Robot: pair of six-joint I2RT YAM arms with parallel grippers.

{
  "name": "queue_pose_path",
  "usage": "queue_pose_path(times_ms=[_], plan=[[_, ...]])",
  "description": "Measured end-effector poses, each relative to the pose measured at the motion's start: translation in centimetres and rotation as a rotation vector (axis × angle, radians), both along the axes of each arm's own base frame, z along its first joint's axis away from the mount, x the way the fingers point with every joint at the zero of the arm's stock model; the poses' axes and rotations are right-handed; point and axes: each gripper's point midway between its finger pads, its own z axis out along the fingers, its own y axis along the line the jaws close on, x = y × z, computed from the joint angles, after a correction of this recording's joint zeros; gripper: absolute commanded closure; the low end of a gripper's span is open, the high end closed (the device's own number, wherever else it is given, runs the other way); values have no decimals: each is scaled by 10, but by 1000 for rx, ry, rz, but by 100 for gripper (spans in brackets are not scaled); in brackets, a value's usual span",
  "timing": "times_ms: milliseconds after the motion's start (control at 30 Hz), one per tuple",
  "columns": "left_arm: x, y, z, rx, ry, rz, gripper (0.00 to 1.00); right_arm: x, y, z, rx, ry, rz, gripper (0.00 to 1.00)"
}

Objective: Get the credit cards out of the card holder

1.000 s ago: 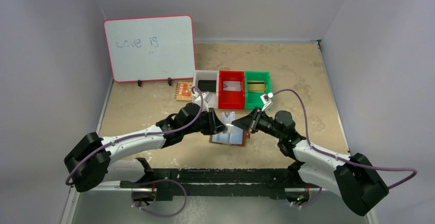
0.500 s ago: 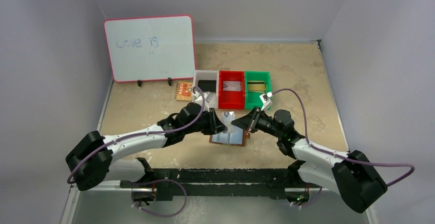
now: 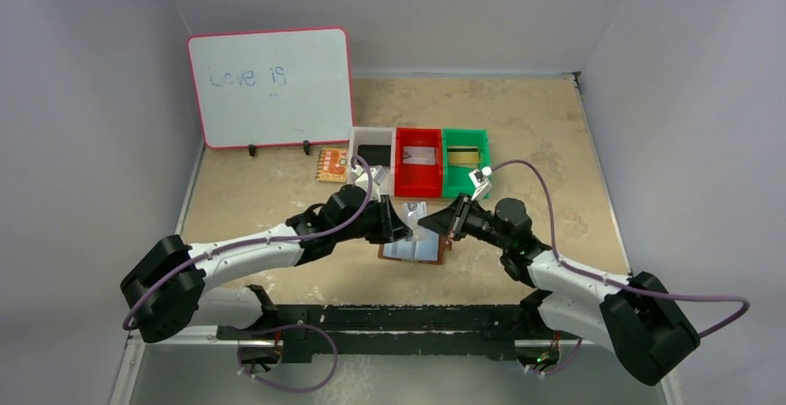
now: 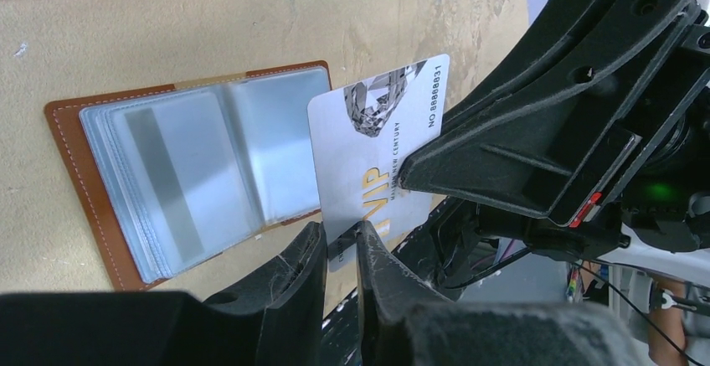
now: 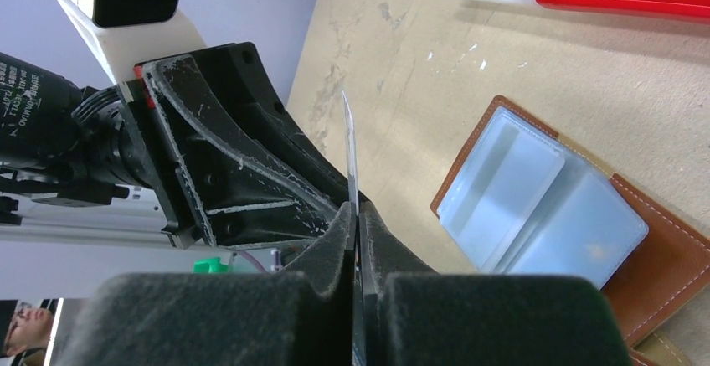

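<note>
- Since a second ago my left arm's elbow has drawn in a little toward the middle. The grippers and the card between them have barely shifted.
- My left gripper (image 4: 337, 232) is closed narrow on one end of a thin white-silver plastic credit card (image 4: 368, 157). My right gripper (image 5: 355, 211) is pinched on the same card from the opposite side.
- The credit card stands on edge in the air, just above the holder. In my left wrist view its long side and its print run away from my fingers. In my right wrist view I see only its thin edge, rising from between my fingers.
- Its face shows gold "VIP" lettering, a faceted diamond graphic and a number line along one edge.
- The small brown leather bifold card holder (image 3: 414, 250) lies open and flat on the desk, directly beneath the card. Its pale blue-grey clear sleeves face up, pale stitching runs round the rim, and its long axis runs roughly left to right.
- The beige speckled desk (image 3: 519, 127) carries a row of three plastic bins beyond the grippers: white bin (image 3: 373, 136), red bin (image 3: 400, 159) and green bin (image 3: 465, 136).
- An orange-yellow spiral-bound notebook (image 3: 331, 164) lies just left of the white bin.
- A pink-framed whiteboard (image 3: 269, 85) reading "Love is" stands at the far left, with pale grey-lilac walls all round.
</note>
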Motion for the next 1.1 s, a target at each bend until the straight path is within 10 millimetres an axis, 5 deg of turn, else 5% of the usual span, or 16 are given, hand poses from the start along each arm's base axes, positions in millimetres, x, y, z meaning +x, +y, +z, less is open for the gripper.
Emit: queue_pose_path(times_ms=[267,467,800,1100], plan=[[3,3,0,29,-22,19,51,-1,-6,3,-40,-14,-21,100],[14,25,6,81,-64,129,43,22,-22,20,-144,-102,-152,100],[35,84,39,124,-174,407,36,95,-69,65,-562,-441,-399,100],[38,148,43,256,-233,612,34,125,-67,52,-944,-739,-189,100]])
